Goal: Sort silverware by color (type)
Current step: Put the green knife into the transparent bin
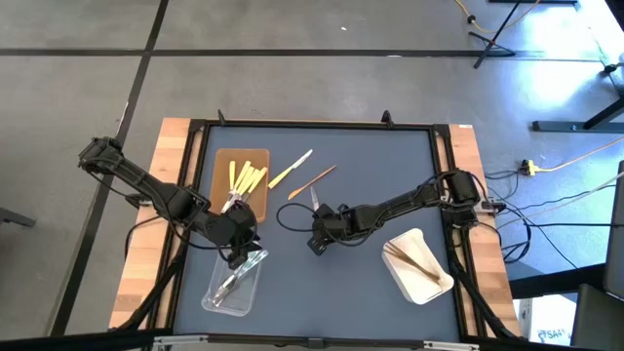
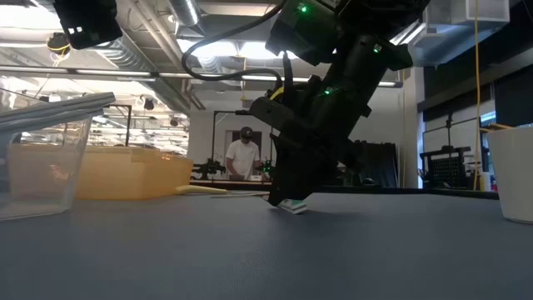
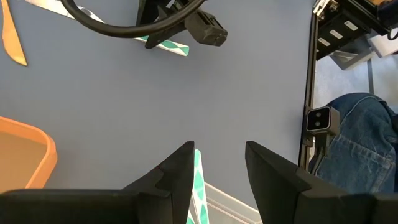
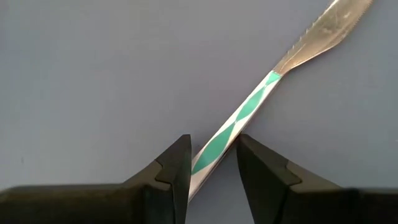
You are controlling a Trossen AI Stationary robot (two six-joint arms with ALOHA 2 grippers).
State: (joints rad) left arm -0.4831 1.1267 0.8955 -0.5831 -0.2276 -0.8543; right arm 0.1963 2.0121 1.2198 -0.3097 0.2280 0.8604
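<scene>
A silvery knife with a green-and-white handle (image 4: 249, 106) lies flat on the table mat (image 1: 314, 200). My right gripper (image 4: 211, 158) is down at the mat (image 2: 287, 200), open, one finger on each side of that handle. My left gripper (image 3: 219, 168) hangs open above the far end of the clear tray (image 1: 234, 283). That tray holds silvery utensils, and a green-and-white handle (image 3: 198, 180) shows beside one left finger. Yellow utensils (image 1: 246, 179) lie in the brown tray (image 1: 222, 166). Wooden ones (image 1: 414, 258) lie in the white tray (image 1: 429, 285). My right gripper comes from above with its fingers (image 4: 177, 165) across the knife's handle (image 4: 227, 140), about mid-length. The knife lies flat on the mat. I cannot tell whether the fingers touch it.
One yellow utensil (image 1: 291, 168) and one wooden utensil (image 1: 312, 181) lie loose on the mat, beyond the knife. A black frame (image 1: 444, 175) borders the mat. A person's jeans (image 3: 360, 137) show past the table's edge, and another person (image 2: 244, 158) stands far behind.
</scene>
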